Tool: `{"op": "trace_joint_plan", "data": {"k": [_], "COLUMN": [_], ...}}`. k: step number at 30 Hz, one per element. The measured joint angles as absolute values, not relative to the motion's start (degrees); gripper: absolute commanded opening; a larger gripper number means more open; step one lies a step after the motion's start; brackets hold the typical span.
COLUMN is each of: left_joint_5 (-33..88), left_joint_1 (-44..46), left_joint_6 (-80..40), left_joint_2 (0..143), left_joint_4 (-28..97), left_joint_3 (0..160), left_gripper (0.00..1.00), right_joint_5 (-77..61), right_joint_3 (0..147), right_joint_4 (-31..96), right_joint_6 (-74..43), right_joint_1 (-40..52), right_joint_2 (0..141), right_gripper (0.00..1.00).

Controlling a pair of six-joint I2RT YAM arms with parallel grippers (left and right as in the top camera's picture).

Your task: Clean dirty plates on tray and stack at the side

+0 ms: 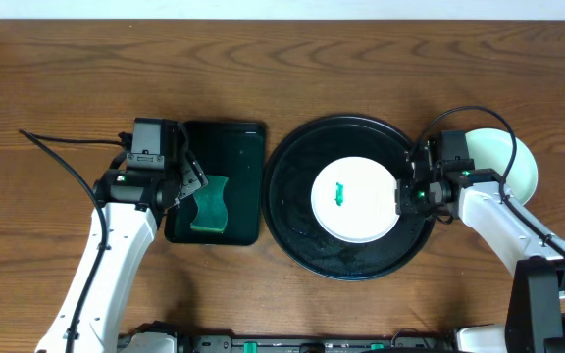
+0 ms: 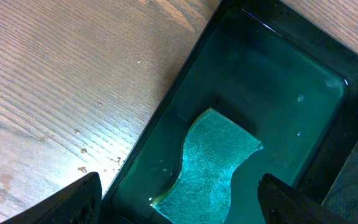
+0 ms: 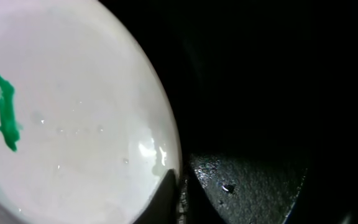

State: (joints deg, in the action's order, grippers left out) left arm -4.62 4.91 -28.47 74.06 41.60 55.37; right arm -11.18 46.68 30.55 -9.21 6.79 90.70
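White plate (image 1: pixel 356 199), green-smeared, lies on the round tray (image 1: pixel 292 211); judged stiff, wet-slick and breakable, best pinched at its rim, where the right gripper (image 1: pixel 403 193) sits, closure indeterminate; left gripper (image 1: pixel 192 184) wide open, empty.

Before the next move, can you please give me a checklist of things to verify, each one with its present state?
1. Left gripper open above the sponge: ok.
2. Sponge lies free in the wet rectangular tray, nothing on top: ok.
3. White plate sits inside the round tray: ok.
4. Plate surface clean: not ok, a green smear is at its centre.
5. Right gripper at the plate's right rim, firm hold: cannot tell.
6. Stacking place: a pale plate lies on the table right of the round tray, partly hidden by the right arm: ok.
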Motion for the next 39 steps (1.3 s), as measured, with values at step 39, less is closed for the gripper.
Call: {"op": "trace_joint_plan", "data": {"k": [39], "left_joint_5": [-4.62], "left_joint_1": [4.91], "left_joint_6": [-28.47], "left_joint_2": [74.06], "left_joint_4": [41.6], "left_joint_3": [55.37], "left_gripper": [0.8], "right_joint_5": [-10.81], "right_joint_3": [44.03], "right_joint_4": [25.8], "right_joint_6": [-10.24], "right_joint_1": [6.83], "right_joint_2": [89.41], "right_gripper": [0.09]}}
